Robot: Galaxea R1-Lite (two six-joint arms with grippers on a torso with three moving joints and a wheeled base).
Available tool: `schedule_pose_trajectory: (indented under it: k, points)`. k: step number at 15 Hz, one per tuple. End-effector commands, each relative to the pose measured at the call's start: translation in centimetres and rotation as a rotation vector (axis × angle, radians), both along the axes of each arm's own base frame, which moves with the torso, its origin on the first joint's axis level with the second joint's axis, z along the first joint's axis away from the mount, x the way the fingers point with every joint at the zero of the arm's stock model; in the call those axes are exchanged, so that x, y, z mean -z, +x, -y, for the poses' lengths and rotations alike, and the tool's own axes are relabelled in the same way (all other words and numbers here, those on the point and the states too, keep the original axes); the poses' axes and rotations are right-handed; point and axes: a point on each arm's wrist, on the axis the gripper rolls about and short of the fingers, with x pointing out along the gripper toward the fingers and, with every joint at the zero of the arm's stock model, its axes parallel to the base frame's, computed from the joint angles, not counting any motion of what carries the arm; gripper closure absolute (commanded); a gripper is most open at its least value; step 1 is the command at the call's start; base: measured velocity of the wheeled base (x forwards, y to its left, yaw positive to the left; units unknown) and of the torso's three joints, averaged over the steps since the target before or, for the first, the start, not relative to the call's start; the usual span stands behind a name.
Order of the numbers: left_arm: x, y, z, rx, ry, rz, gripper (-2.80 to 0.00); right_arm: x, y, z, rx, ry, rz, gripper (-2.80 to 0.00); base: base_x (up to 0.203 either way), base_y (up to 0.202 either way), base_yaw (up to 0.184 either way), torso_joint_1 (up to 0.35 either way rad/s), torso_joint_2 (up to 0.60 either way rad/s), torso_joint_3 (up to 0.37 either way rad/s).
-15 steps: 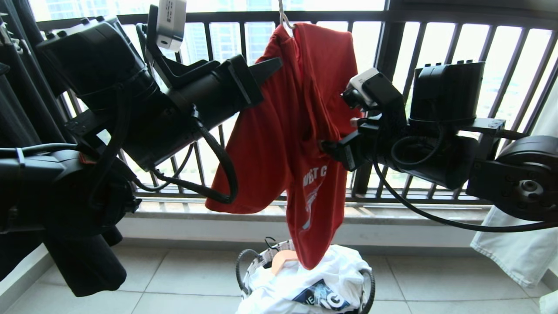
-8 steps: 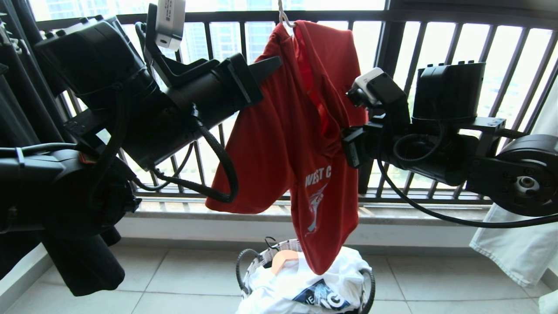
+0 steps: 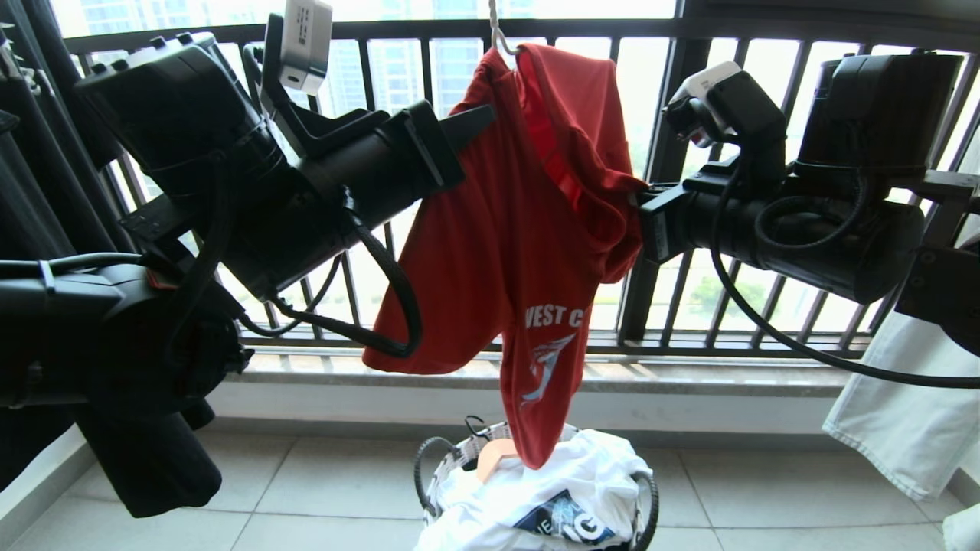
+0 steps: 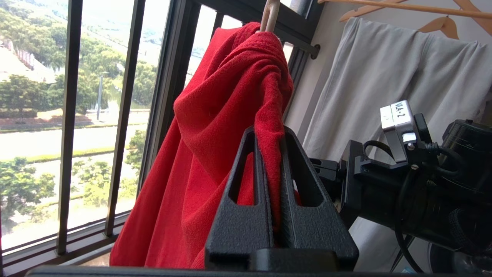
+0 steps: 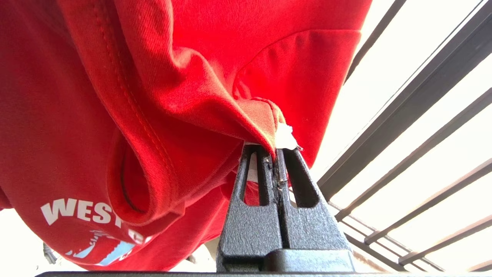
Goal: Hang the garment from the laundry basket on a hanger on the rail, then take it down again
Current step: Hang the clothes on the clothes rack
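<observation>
The garment, a red T-shirt with white lettering, hangs bunched from the hanger, whose white hook shows at the top edge. My left gripper is shut on a fold near the shirt's left shoulder. In the left wrist view the left gripper has red cloth pinched between its fingers, below the hanger's stem. My right gripper is shut on the shirt's right edge. The right wrist view shows the right gripper nipping a red hem. The laundry basket stands on the floor below. The rail is out of view.
A dark barred window railing runs behind the shirt. A white printed garment fills the basket. A black garment hangs at the left, a white cloth at the right. Wooden hangers carry a grey shirt beyond the right arm.
My right gripper has shut on the shirt's right edge and has risen and moved right, drawing that side up and outward. The shirt's lower tip lifted slightly. The left arm held still.
</observation>
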Motion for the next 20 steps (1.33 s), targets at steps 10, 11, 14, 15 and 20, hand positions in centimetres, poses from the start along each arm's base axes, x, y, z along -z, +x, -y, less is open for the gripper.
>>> schedule_pose_trajectory:
  k: [10, 11, 14, 15, 20]
  points:
    - [1.3, 1.0, 0.7, -0.052, 0.081, 0.032, 0.00, -4.3, -1.8, 1.3, 0.006, 0.077, 0.130, 0.00, 0.000, 0.000, 0.000, 0.000, 0.00, 0.000]
    - [1.3, 1.0, 0.7, -0.052, 0.082, 0.031, 0.00, -4.3, -1.8, 1.3, 0.006, 0.080, 0.132, 0.00, 0.000, 0.000, 0.000, 0.000, 0.00, 0.000]
    - [1.3, 1.0, 0.7, -0.052, 0.080, 0.033, 0.00, -4.1, -2.0, 1.4, 0.007, 0.073, 0.121, 0.00, 0.000, 0.000, 0.000, 0.000, 0.00, 0.000]
    - [1.3, 1.0, 0.7, -0.052, 0.080, 0.034, 0.00, -3.5, -1.9, 1.4, 0.007, 0.064, 0.104, 0.00, 0.000, 0.000, 0.000, 0.000, 0.00, 0.000]
    - [1.1, 0.9, 0.6, -0.054, 0.074, 0.038, 0.00, -1.3, -1.8, 1.3, 0.006, 0.061, 0.030, -2.80, 0.000, 0.000, 0.000, 0.000, 0.00, 0.000]
